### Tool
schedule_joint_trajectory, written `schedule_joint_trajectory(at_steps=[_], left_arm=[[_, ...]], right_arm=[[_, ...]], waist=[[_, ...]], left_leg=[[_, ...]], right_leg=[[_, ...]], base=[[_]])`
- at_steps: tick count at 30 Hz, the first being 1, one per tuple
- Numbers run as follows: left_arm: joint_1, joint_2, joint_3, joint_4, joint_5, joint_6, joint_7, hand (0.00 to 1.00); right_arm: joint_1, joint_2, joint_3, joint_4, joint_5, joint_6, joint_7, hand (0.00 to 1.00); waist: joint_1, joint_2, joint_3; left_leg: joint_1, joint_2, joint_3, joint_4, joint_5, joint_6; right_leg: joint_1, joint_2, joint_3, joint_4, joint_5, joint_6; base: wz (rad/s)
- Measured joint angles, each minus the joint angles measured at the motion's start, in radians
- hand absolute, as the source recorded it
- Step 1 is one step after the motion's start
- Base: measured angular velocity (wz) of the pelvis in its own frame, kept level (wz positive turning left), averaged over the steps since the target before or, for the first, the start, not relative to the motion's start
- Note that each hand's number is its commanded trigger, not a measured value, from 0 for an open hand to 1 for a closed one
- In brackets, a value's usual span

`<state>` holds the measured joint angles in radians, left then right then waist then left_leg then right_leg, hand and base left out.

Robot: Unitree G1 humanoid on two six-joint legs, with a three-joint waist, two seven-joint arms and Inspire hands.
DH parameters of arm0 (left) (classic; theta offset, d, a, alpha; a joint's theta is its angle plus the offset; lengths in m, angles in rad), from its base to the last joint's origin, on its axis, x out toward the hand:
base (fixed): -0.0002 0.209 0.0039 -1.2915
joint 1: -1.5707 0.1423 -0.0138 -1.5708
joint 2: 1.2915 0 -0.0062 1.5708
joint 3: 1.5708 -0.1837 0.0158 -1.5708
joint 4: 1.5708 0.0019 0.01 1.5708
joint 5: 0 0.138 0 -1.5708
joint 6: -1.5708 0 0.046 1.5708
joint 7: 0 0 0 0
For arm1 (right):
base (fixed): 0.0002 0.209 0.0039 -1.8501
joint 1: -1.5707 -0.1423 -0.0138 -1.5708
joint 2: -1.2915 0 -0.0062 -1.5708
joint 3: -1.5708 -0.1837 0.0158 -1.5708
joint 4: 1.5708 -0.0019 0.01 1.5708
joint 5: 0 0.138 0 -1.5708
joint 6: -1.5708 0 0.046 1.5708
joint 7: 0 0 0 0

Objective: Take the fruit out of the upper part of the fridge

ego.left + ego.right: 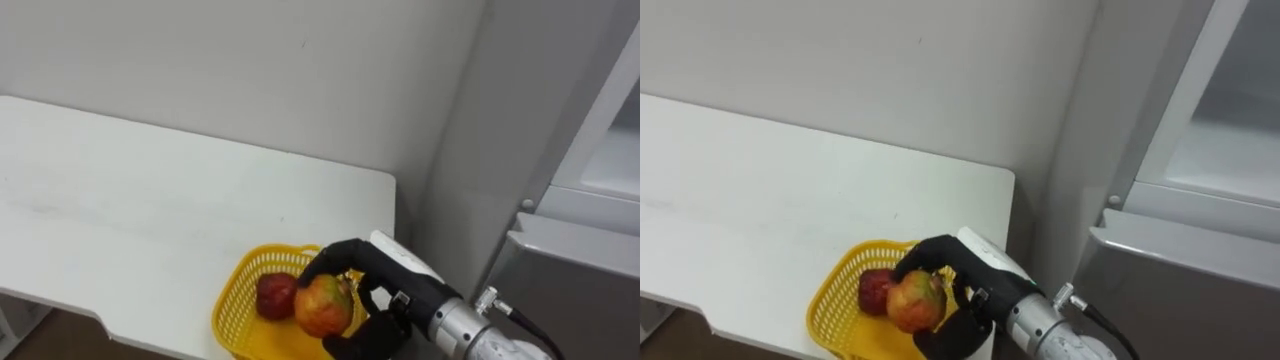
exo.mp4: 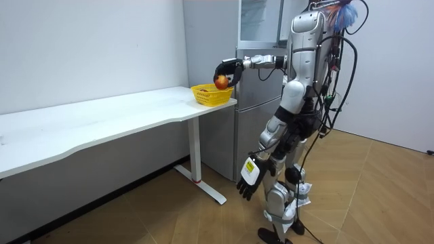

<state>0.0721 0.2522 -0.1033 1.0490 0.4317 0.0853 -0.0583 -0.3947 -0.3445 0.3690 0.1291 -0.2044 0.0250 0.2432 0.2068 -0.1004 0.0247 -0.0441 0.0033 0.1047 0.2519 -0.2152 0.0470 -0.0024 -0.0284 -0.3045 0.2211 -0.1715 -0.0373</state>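
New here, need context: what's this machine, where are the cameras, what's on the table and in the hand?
A two-legged humanoid robot stands by a grey fridge at the end of a long white table. Two pictures come from its head cameras, looking down; the third from a camera across the room. On the table sits a yellow plastic mesh basket with a dark red round fruit inside. The black right hand grips a red-and-yellow apple over the basket. The left hand hangs open at its side.
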Motion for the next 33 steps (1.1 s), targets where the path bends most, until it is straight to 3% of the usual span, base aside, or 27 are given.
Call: schedule_joint_trajectory(at_steps=[2,3,4,5,6,14,21,23,33], left_arm=[[0.001,0.0,0.0,0.0,0.0,0.005,-0.001,0.0],[0.001,0.0,0.0,0.0,0.001,0.006,-0.001,0.0],[-0.001,0.0,0.0,0.0,0.001,0.008,-0.002,0.0],[-0.002,0.0,0.0,-0.001,0.001,0.011,-0.002,0.0],[-0.002,-0.001,0.0,-0.001,0.001,0.012,-0.002,0.0],[-0.005,-0.003,0.001,-0.001,0.014,0.022,-0.022,0.0],[-0.015,-0.005,0.001,-0.009,0.014,0.037,-0.038,0.0],[-0.015,-0.006,0.001,-0.013,0.015,0.04,-0.041,0.0],[-0.013,-0.009,0.004,-0.046,0.021,0.05,-0.059,0.0]], right_arm=[[0.0,0.0,0.001,0.015,-0.002,0.0,0.0,1.0],[0.0,0.0,0.001,0.015,-0.002,0.0,0.0,0.75],[-0.001,0.0,0.001,0.016,-0.004,0.0,0.0,0.65],[-0.004,0.001,0.004,0.021,-0.005,0.0,0.0,0.27],[-0.007,0.001,0.005,0.023,-0.005,0.0,0.001,0.0],[-0.021,0.028,0.004,0.047,-0.025,0.019,0.001,0.0],[-0.021,0.028,0.006,0.083,-0.042,0.022,0.001,0.0],[-0.021,0.034,0.006,0.094,-0.051,0.042,0.009,0.0],[-0.021,0.049,0.004,0.094,-0.085,0.063,0.043,0.0]], waist=[[0.007,0.005,-0.0017],[0.009,0.006,-0.0024],[0.015,0.008,-0.0035],[0.018,0.009,-0.0037],[0.019,0.009,-0.0037],[0.022,0.004,-0.007],[0.021,0.004,-0.0072],[0.023,0.003,-0.0076],[0.024,-0.002,-0.0113]], left_leg=[[0.0,0.0,0.0,0.0,0.0,0.0],[0.0,0.0,0.0,0.0,0.0,0.0],[0.001,0.0,-0.001,0.0,0.0,-0.001],[0.002,0.0,-0.001,0.0,0.001,-0.001],[0.002,0.0,-0.001,0.001,0.001,-0.001],[-0.005,-0.001,-0.004,0.007,0.0,-0.001],[-0.017,-0.001,-0.008,0.022,-0.002,0.002],[-0.018,-0.001,-0.007,0.024,-0.002,0.002],[-0.021,-0.002,-0.007,0.024,-0.002,0.002]], right_leg=[[0.0,0.0,0.0,0.0,0.0,0.0],[0.001,0.0,0.0,0.0,0.0,0.0],[0.002,0.0,-0.001,0.0,0.0,0.0],[0.004,0.0,-0.001,0.0,0.0,0.0],[0.004,0.0,-0.001,0.0,0.0,0.0],[0.005,-0.001,-0.005,0.001,0.0,0.0],[0.002,-0.003,-0.009,0.004,0.0,0.0],[0.001,-0.003,-0.007,0.004,0.0,0.0],[-0.001,-0.003,-0.007,0.0,-0.001,0.0]], base=[[0.0],[0.0],[0.0],[0.0],[0.0],[0.01],[0.01],[0.0],[0.0]])
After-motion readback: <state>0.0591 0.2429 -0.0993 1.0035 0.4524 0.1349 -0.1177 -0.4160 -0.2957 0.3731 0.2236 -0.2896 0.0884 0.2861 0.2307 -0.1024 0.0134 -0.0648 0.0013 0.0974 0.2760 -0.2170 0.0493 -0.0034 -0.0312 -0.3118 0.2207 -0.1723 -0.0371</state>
